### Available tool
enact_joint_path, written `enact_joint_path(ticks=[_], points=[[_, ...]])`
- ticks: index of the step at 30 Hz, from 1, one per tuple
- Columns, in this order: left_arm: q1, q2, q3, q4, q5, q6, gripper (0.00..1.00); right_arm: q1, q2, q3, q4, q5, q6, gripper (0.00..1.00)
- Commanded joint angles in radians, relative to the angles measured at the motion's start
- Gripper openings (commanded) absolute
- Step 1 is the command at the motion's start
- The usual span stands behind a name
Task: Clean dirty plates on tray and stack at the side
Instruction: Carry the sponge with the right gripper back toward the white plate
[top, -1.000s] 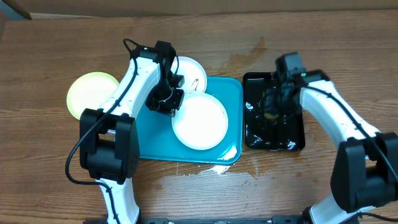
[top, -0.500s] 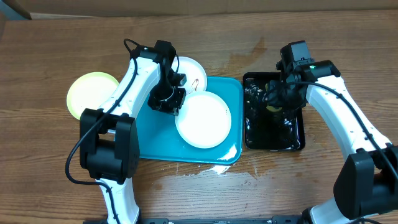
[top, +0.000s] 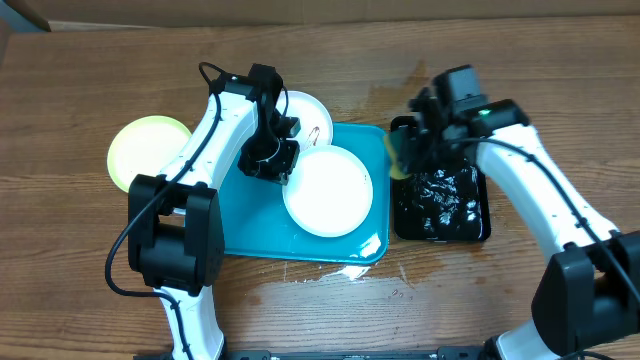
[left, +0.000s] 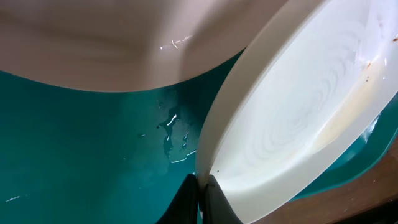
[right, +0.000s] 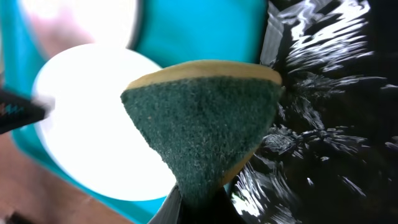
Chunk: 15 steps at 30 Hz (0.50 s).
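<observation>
A: How far along?
B: Lime-rimmed plate (top: 148, 148) sits on the worktop (top: 80, 280), left of the left jaws, which clamp a white plate (top: 327, 190) by its rim over the tray (top: 250, 220).
A: Right jaws?
B: Pinching a sponge (right: 199, 124), just right of that plate; I judge the scrubbing mostly ahead.

Overhead looks straight down on the table (top: 80, 90); both close wrist views share the white plate (top: 327, 190).

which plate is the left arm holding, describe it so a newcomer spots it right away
Find the turquoise tray in the middle of the table. On its right half lies a white plate, its left rim pinched by the left fingers. The other white plate sits at the middle of the tray's far edge with brown smears, and the lime-green plate lies off on the wood.
</observation>
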Motion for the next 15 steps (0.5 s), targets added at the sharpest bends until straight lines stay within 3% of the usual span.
enact_joint_path(ticks=[1,9,15], points=[[-0.006,0.0,0.019,0.001,0.025,0.018,0.04,0.089,-0.02,0.019,0.035,0.005,-0.014,0.04],[-0.005,0.0,0.019,-0.034,0.025,0.02,0.04,0.243,-0.014,0.003,0.136,0.267,-0.013,0.04],[-0.004,0.0,0.022,-0.063,0.056,0.024,0.04,0.276,-0.014,-0.01,0.192,0.315,-0.04,0.04]])
